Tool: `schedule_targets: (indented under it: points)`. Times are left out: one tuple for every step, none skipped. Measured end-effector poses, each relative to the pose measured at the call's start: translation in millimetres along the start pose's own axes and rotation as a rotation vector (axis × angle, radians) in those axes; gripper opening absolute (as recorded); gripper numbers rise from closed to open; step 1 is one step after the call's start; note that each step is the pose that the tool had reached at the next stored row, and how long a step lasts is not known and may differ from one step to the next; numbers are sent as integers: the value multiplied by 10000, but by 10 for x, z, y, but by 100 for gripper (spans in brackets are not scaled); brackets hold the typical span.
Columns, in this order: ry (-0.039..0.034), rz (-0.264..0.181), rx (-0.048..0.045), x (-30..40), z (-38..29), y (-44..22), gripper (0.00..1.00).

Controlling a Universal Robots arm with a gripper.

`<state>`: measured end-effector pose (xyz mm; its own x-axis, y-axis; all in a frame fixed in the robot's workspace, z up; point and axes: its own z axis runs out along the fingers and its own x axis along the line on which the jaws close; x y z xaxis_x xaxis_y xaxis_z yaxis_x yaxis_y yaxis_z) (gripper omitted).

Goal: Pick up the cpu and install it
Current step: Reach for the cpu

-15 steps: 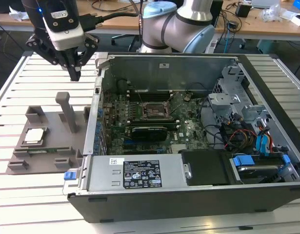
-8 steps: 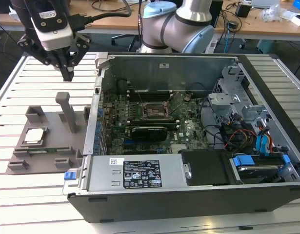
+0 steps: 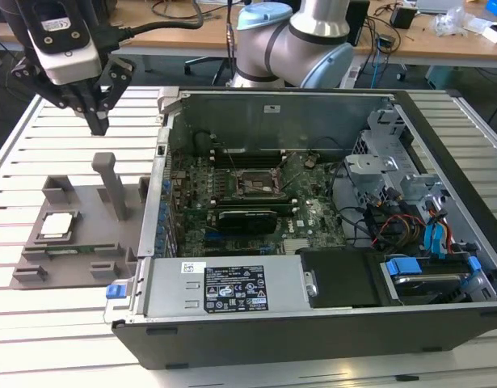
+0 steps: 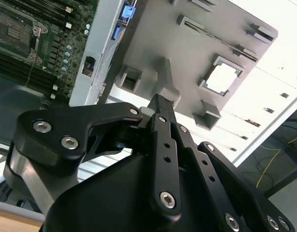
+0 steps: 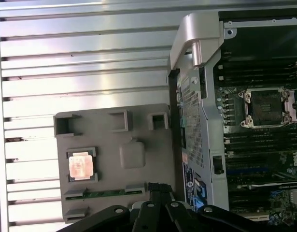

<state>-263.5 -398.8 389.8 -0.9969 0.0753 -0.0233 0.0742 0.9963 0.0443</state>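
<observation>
- The gripper (image 3: 99,121) hangs above the grey plastic tray (image 3: 94,230), well clear of it. Its black linkage fingers seem drawn together to a point with nothing between them, though their tips are poorly seen in both wrist views.
- The cpu (image 3: 58,225) lies flat in a square recess of the tray. Raised blocks at its corners keep it from sliding, and its smooth metal top has a pale rim.
- The tray rests on the slatted metal table (image 3: 38,137), just beside the open computer case (image 3: 272,109), a placement that keeps the carry short.
- On the green motherboard (image 3: 200,194), the dark square socket (image 3: 260,184) with its metal frame holds no chip.
</observation>
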Motion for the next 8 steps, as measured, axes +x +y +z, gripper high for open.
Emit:
schedule_targets:
  points:
    - [0,-1,0,15,0,-1,11]
    - [-1,-1,0,35,1,-3,11]
    - [-1,-1,1,56,1,-4,11]
    - [0,-1,2,73,1,-6,11]
    - [0,0,3,94,1,-7,11]
    - [0,0,4,112,1,-8,11]
    - [-1,0,5,136,1,-10,11]
    - [-1,0,6,154,1,-12,11]
